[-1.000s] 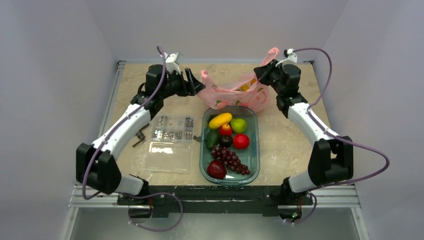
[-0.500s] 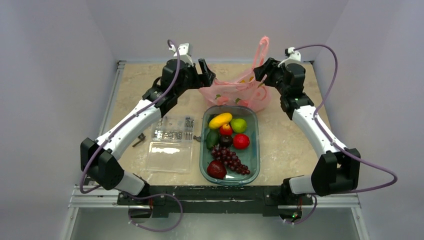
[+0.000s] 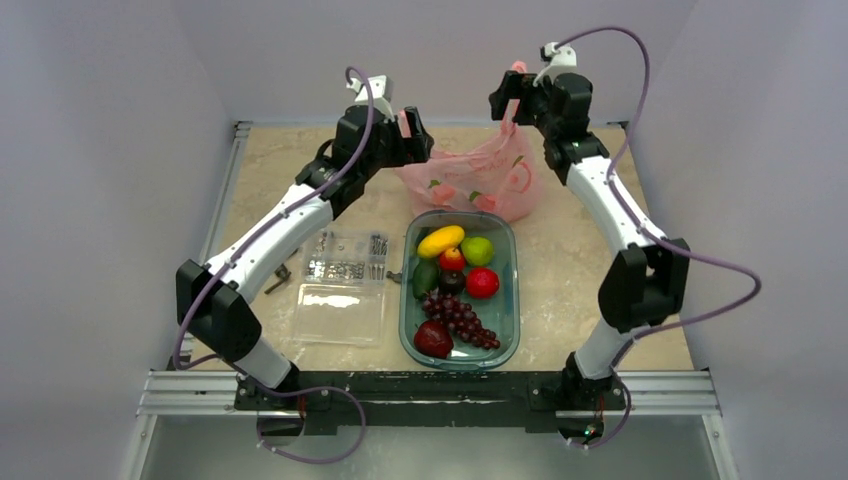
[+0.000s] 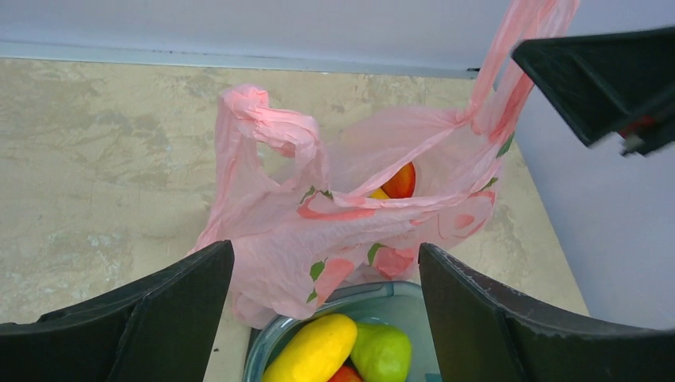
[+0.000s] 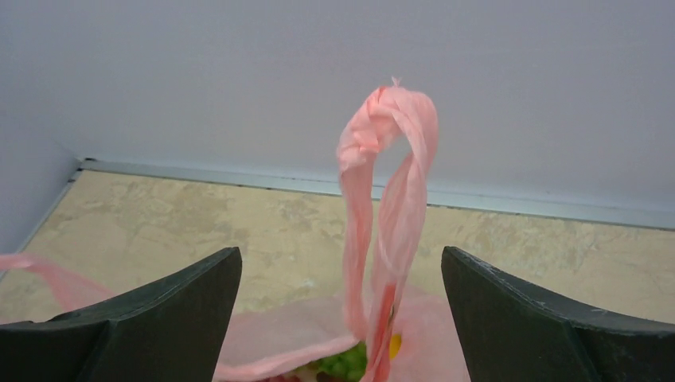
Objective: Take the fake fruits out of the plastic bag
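Note:
The pink plastic bag (image 3: 470, 182) sits on the table just behind the green tray (image 3: 507, 300). Through its mouth I see fake fruits: an orange-red one (image 4: 402, 181) in the left wrist view, and green grapes (image 5: 346, 364) with a bit of yellow (image 5: 394, 346) in the right wrist view. My left gripper (image 3: 412, 135) hovers open at the bag's left side, above its slumped handle (image 4: 267, 119). My right gripper (image 3: 508, 98) is open, high over the bag's right side. The other handle loop (image 5: 390, 183) stands upright between the right fingers, touching neither.
The tray holds a yellow oval fruit (image 3: 441, 240), a green pear (image 3: 477, 250), dark purple grapes (image 3: 460, 318) and red fruits. A clear box of screws (image 3: 347, 257) and its lid (image 3: 340, 312) lie left of the tray. Grey walls close in at the back and sides.
My right gripper has opened, let go of the bag's handle loop and risen. The left arm has swung toward the back and up beside the bag, opening wider. The bag's right handle stands higher.

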Robot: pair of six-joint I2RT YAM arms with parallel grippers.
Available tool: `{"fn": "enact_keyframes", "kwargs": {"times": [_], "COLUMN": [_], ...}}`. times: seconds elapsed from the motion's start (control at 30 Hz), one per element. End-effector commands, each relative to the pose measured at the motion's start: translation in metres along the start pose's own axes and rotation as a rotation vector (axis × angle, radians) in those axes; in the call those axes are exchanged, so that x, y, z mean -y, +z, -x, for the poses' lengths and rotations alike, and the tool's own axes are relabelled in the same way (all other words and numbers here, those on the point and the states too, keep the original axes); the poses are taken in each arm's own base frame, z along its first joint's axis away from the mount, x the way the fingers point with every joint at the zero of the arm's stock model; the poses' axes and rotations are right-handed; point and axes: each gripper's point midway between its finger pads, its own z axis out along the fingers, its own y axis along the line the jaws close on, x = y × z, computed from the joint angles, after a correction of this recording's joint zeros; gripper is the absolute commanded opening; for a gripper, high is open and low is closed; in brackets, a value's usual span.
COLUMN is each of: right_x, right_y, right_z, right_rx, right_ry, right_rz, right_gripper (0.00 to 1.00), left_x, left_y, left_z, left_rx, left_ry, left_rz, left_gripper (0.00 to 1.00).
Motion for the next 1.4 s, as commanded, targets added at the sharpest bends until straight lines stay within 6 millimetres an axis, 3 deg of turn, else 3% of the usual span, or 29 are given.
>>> {"fn": "enact_keyframes", "kwargs": {"times": [0.0,0.17,0.33,0.47,0.53,0.57,0.7,0.73,0.83,0.97,1.07,1.13,1.2,1.27,1.3,1.37], "right_x": [0.018,0.023,0.011,0.0,-0.005,-0.007,-0.011,-0.013,-0.024,-0.029,-0.035,-0.037,-0.04,-0.035,-0.031,-0.036], "right_y": [0.038,0.058,0.061,0.059,0.061,0.063,0.078,0.082,0.087,0.094,0.095,0.094,0.092,0.092,0.095,0.081], "right_z": [0.008,0.012,0.01,0.015,0.02,0.024,0.045,0.054,0.096,0.145,0.168,0.172,0.168,0.15,0.128,0.109], "right_rx": [-0.027,-0.014,-0.005,0.016,0.036,0.05,0.093,0.114,0.231,0.377,0.462,0.488,0.479,0.428,0.376,0.331], "right_ry": [-0.059,-0.065,-0.053,-0.034,-0.026,-0.021,0.017,0.032,0.076,0.099,0.116,0.122,0.128,0.141,0.146,0.147], "right_rz": [-0.09,-0.109,-0.045,-0.017,-0.007,-0.002,0.002,0.005,0.037,0.047,0.081,0.091,0.111,0.093,0.083,0.11], "right_gripper": [0.99,0.97,0.83,0.75,0.68,0.61,0.16,0.09,0.01,0.0,0.0,0.0,0.0,0.0,0.0,0.09], "left_x": [0.004,-0.007,-0.031,-0.026,-0.019,-0.014,-0.001,-0.001,-0.005,-0.008,-0.003,-0.004,-0.006,-0.008,-0.01,-0.016], "left_y": [-0.011,-0.008,0.02,0.048,0.061,0.066,0.078,0.08,0.078,0.051,0.028,0.02,0.017,0.015,0.014,0.015], "left_z": [0.035,0.052,0.062,0.068,0.066,0.066,0.077,0.086,0.131,0.205,0.234,0.234,0.221,0.2,0.187,0.151], "left_rx": [0.067,0.096,0.104,0.097,0.073,0.065,0.086,0.101,0.165,0.299,0.354,0.353,0.322,0.267,0.236,0.155], "left_ry": [0.018,0.066,-0.024,-0.05,-0.048,-0.052,-0.045,-0.036,-0.024,0.003,0.025,0.033,0.036,0.03,0.02,-0.019], "left_rz": [0.037,0.111,0.184,0.124,0.072,0.037,-0.096,-0.11,-0.178,-0.266,-0.316,-0.329,-0.332,-0.343,-0.35,-0.357], "left_gripper": [0.86,0.87,0.88,0.87,0.77,0.66,0.04,0.0,0.0,0.0,0.0,0.0,0.0,0.0,0.0,0.0]}}
